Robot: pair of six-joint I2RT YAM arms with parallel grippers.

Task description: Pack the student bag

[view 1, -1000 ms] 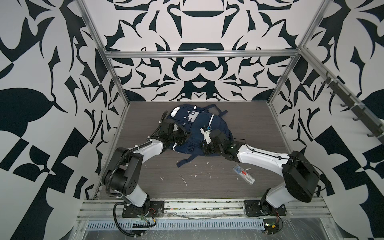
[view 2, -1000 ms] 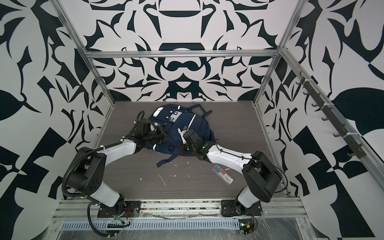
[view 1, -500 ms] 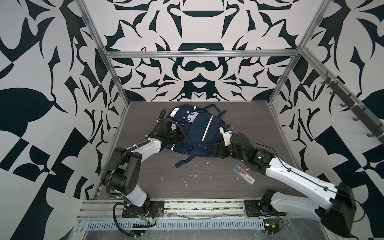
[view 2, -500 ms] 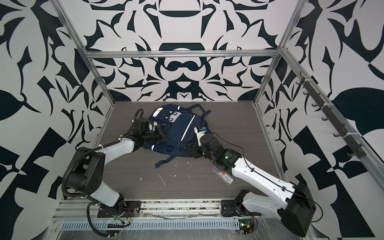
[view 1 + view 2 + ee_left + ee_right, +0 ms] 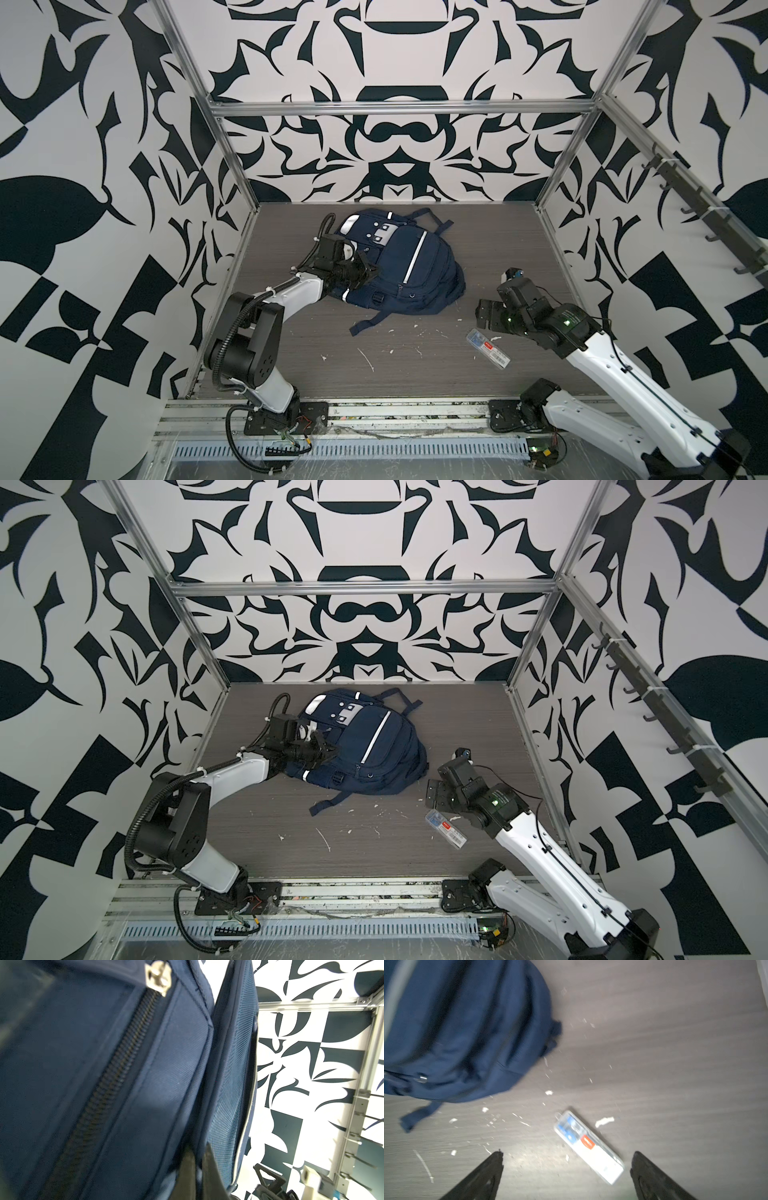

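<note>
The student bag [image 5: 409,266] [image 5: 376,750], a navy-blue backpack with white stripes, lies flat at the back middle of the table in both top views. My left gripper [image 5: 369,272] [image 5: 329,750] is at its left side. In the left wrist view the gripper [image 5: 198,1159] is shut on a fold of the bag's fabric [image 5: 170,1076], beside a closed zipper [image 5: 124,1064]. My right gripper [image 5: 486,313] [image 5: 434,796] hovers open to the right of the bag. In the right wrist view it [image 5: 566,1154] is empty, its jaws wide apart, with a clear plastic case [image 5: 588,1147] on the table just beyond them.
The clear case [image 5: 488,348] [image 5: 445,828] has a blue and red label and lies at the front right. White scraps [image 5: 368,359] litter the table's front middle. A loose bag strap [image 5: 370,324] trails forward. A rail of hooks [image 5: 706,216] lines the right wall.
The right gripper has opened and drawn back from the bag, rightwards and forwards, to above the clear case. The left gripper stays shut on the bag, which now lies flatter.
</note>
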